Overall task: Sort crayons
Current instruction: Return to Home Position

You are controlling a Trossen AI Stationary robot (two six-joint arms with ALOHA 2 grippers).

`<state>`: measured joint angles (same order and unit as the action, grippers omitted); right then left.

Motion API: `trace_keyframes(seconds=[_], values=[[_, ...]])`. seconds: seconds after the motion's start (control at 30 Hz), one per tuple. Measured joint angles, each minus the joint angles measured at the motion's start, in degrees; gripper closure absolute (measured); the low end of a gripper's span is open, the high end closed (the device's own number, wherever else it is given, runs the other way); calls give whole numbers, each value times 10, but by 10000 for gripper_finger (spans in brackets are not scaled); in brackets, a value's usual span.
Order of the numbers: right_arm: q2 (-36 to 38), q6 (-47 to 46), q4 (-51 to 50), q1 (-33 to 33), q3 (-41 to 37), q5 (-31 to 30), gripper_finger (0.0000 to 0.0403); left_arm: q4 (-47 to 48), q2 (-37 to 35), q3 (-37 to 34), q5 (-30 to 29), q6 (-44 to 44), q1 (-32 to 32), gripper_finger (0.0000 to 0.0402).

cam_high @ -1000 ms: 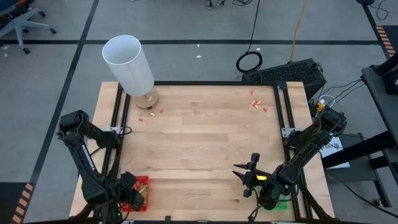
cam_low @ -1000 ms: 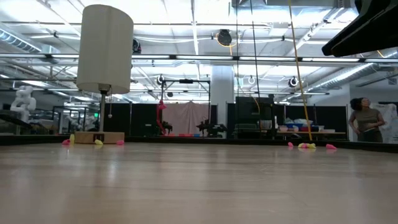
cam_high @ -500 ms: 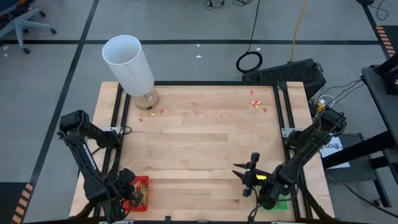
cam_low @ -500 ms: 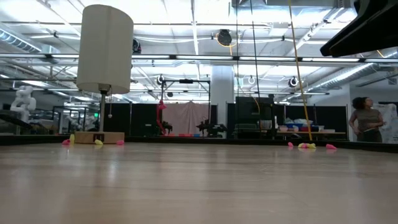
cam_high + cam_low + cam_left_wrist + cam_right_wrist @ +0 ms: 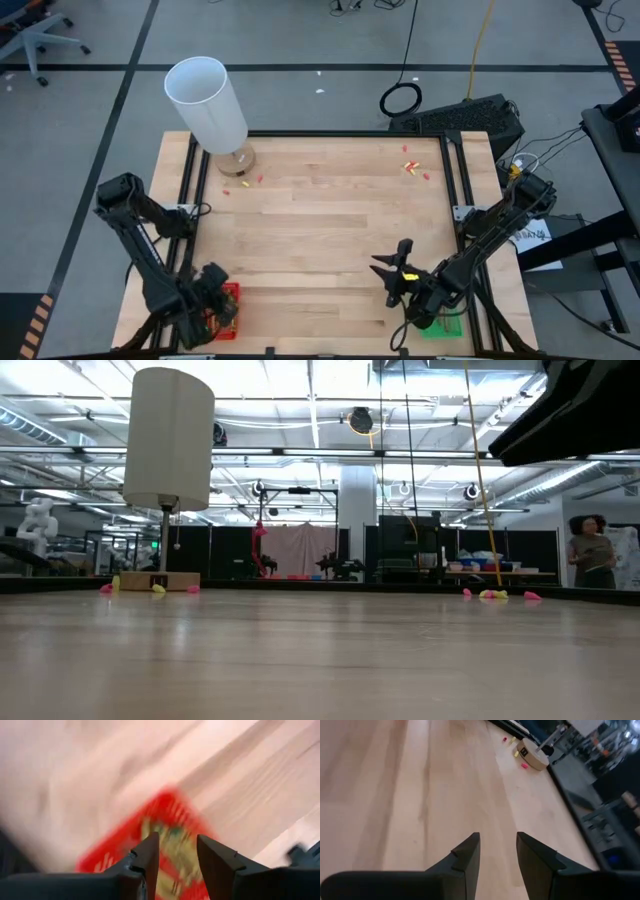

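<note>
one: both grippers, where are they?

two: seen from above, the left gripper (image 5: pixel 212 305) hangs over a red tray (image 5: pixel 231 293) at the front left corner of the table (image 5: pixel 320 230), by its own arm's base. the right gripper (image 5: pixel 388 280) is above bare wood near the front edge, close to a green tray (image 5: pixel 447 326) that its arm partly hides.

one: are they holding anything?

two: no. in each wrist view the two fingers stand a little apart, with nothing between them.

one: where are the crayons?

two: olive crayons (image 5: pixel 176 837) lie in the red tray, right under the left gripper. i cannot count them. i cannot tell what lies in the green tray.

one: what else is there?

two: a white lamp (image 5: pixel 205 100) on a round wooden base stands at the far left corner, with small pink and yellow scraps (image 5: pixel 243 181) beside it and more at the far right. in the low view, a person (image 5: pixel 590 555) stands far behind the table.
</note>
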<state>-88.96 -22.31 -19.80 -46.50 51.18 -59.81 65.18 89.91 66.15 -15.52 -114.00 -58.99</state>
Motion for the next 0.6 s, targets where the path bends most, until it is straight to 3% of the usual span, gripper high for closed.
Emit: trace_keyframes(seconds=[0.13,0.27,0.4,0.6], values=[[18,82,-1,16,0,12,291,-2,-21,0,-84,136,49,272],[70,135,1,42,0,98,307,-36,-42,0,-137,332,123,272],[135,187,-2,64,0,177,347,-152,-55,0,-156,586,197,272],[223,248,-30,88,0,214,398,-418,-56,0,-143,1032,265,272]])
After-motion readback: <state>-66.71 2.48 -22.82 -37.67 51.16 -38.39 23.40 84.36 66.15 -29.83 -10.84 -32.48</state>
